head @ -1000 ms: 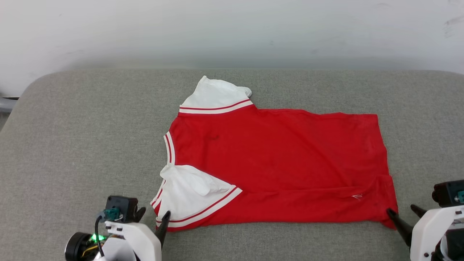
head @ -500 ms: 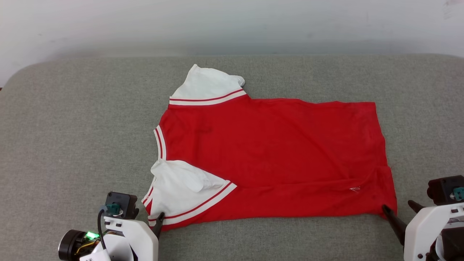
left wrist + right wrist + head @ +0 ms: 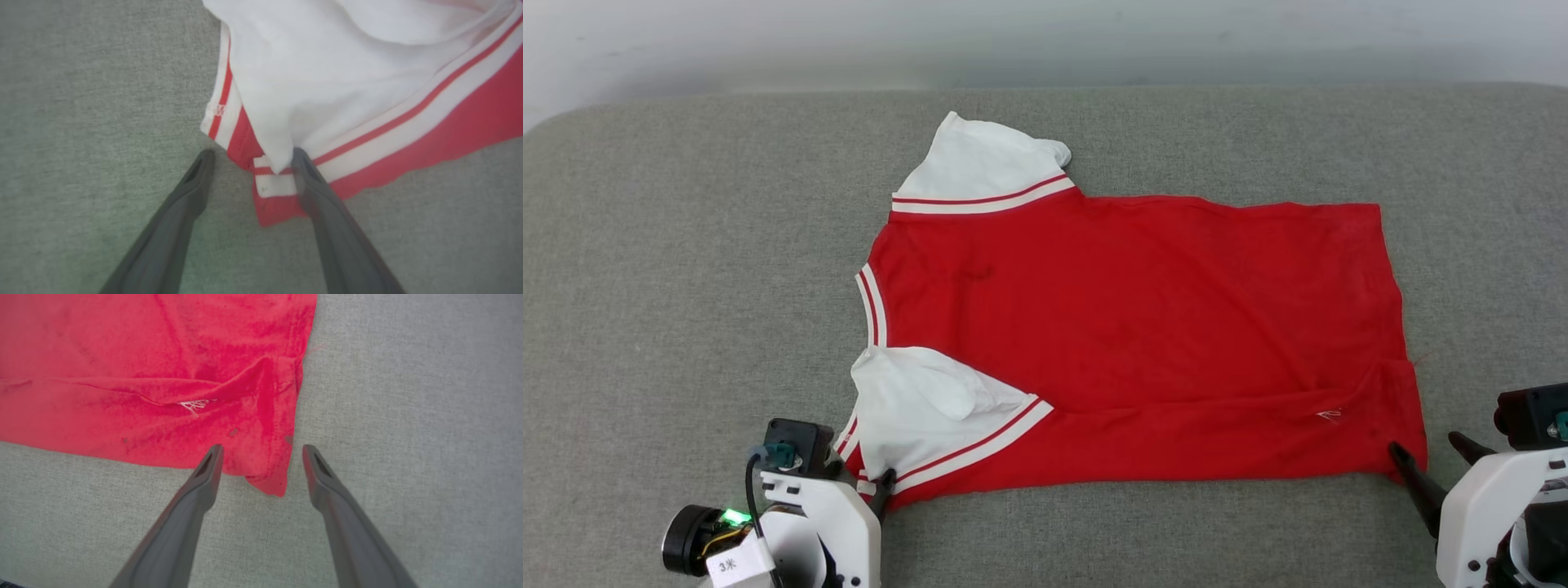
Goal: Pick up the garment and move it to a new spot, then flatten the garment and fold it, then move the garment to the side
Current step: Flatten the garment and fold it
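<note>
1. Nearest me on the left, my left claw (image 3: 862, 478) stands open, low over the grey tabletop (image 3: 686, 269), and grips nothing.
2. In the left wrist view its two fingers straddle the near left corner of the garment (image 3: 1135, 327), where the striped cuff of the near sleeve (image 3: 327, 73) meets the red body. One finger is over bare tabletop. The other sits right at the white edge, and the view is too blurred there for me to tell whether it touches the fabric.
3. Nearest me on the right, my right claw (image 3: 1427, 445) is also spread open and holds nothing. Its tips straddle the garment's near hem corner: the inner tip is over red fabric, and the outer tip is over bare tabletop just beside the side hem.
4. Just beyond that claw, a small white stitched mark (image 3: 194, 405) sits on a crease that runs along the near edge of the red cloth.
5. The garment lies spread sideways across the middle of the tabletop, neck to my left and hem to my right, mostly flat. The near sleeve is folded in over the body.
6. At its left edge the collar (image 3: 870, 298) shows as a curved red-and-white striped band between the two sleeves.
7. Farther off, the far sleeve (image 3: 980, 167), white with a striped band, sticks out toward the back of the tabletop.
8. Past the tabletop's far edge is a pale wall (image 3: 1045, 41).
</note>
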Controlling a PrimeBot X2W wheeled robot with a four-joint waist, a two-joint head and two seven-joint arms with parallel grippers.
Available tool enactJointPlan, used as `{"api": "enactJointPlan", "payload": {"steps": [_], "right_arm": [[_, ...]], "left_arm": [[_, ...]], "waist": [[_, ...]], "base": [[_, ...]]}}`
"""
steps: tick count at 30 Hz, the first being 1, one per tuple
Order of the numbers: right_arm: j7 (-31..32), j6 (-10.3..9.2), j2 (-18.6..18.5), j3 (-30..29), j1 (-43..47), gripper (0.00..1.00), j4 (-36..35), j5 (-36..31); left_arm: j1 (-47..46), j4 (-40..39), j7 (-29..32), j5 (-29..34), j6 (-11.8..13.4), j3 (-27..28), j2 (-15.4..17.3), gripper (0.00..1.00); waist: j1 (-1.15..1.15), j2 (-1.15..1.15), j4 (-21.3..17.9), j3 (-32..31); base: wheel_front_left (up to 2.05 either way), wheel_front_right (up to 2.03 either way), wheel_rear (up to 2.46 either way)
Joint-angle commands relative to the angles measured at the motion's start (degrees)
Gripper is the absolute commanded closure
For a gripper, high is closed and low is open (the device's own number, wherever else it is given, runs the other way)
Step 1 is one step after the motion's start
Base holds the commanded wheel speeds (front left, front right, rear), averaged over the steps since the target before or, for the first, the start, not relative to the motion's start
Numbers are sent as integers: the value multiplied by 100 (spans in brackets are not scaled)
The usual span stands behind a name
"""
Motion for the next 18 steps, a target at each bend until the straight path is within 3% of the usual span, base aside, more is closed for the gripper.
{"api": "enactJointPlan", "payload": {"steps": [1, 3, 7, 13, 18], "right_arm": [[-36, -5, -24, -7, -82, 0, -18, -47], [-47, -5, -47, 14, -107, 0, 0, -66], [-34, -5, -64, -35, -97, 0, 80, -94], [17, -5, 44, -300, -78, 0, 288, -408], [83, -5, 163, -398, -181, 0, 518, -589]], "left_arm": [[106, 341, 236, -169, -175, -209, -187, 100], [109, 558, 266, -229, -327, -296, -247, 100], [60, 817, -16, -244, -399, -233, -309, 100], [2, 382, -540, -283, -323, 53, -319, 100], [-13, -109, -620, -142, -213, 92, -161, 100]], "waist": [[1, 0, 9, 66], [1, 0, 12, 93], [1, 0, 32, 41], [1, 0, 127, -192], [1, 0, 231, -263]], "base": [[0, 0, 0], [0, 0, 0], [0, 0, 0], [0, 0, 0], [0, 0, 0]]}}
